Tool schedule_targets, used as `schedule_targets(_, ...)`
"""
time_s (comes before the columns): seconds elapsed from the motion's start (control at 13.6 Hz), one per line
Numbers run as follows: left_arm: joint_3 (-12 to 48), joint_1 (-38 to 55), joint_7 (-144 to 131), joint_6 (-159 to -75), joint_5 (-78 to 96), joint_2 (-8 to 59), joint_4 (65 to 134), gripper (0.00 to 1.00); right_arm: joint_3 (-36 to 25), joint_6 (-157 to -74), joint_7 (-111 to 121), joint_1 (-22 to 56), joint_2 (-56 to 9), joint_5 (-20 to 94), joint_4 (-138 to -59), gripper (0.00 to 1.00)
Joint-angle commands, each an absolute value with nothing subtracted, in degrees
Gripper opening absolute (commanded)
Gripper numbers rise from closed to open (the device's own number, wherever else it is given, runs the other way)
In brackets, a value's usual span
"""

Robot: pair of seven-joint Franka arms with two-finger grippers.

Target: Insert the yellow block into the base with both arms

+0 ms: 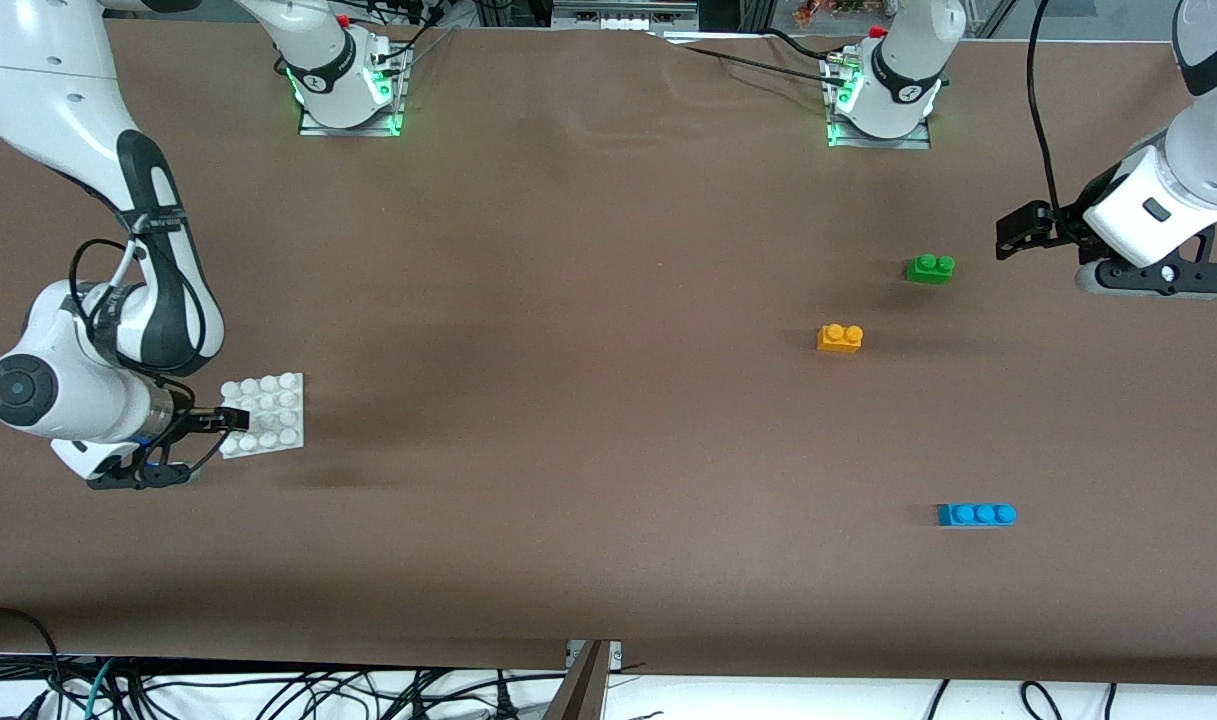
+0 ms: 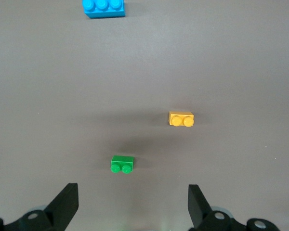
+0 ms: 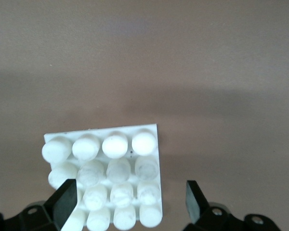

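While right pincer (image 3: 127, 202) gapes over base (image 1: 265, 413), yellow block (image 1: 839, 338) untouched.

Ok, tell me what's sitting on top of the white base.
No brick is on the base: only its own studs show. The right end effector hovers over its edge, open, hiding part of the nearest row.

We see two arms with glossy white rounded shells and black bands at the joints. The right arm (image 1: 88, 300) carries a looped black cable along its forearm and ends in a round black cap with a small centre screw. The left arm (image 1: 1178, 190) has a black cable hanging beside it and a white wrist block with a dark oval marking. Both bases glow green on metal plates, with some red above one of them. Each claw, right claw (image 3: 127, 202) and left claw (image 2: 132, 207), has matte black wedge-shaped fingers.
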State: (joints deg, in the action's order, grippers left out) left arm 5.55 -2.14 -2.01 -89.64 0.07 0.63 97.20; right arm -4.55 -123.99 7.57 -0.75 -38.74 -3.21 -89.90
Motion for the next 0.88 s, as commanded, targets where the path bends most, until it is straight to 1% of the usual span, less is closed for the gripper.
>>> schedule_targets(0.0,5.36,-2.20,-1.14,-88.51,0.88,0.44,96.33,1.00,-4.13,-126.91,8.53,-1.05,-38.23,-3.43,-92.46,1.00)
schedule_targets(0.81,5.36,-2.20,-1.14,-88.51,0.88,0.44,96.33,1.00,-3.69,-127.62,8.26,-0.79,-39.46,-3.16,-94.66,1.00)
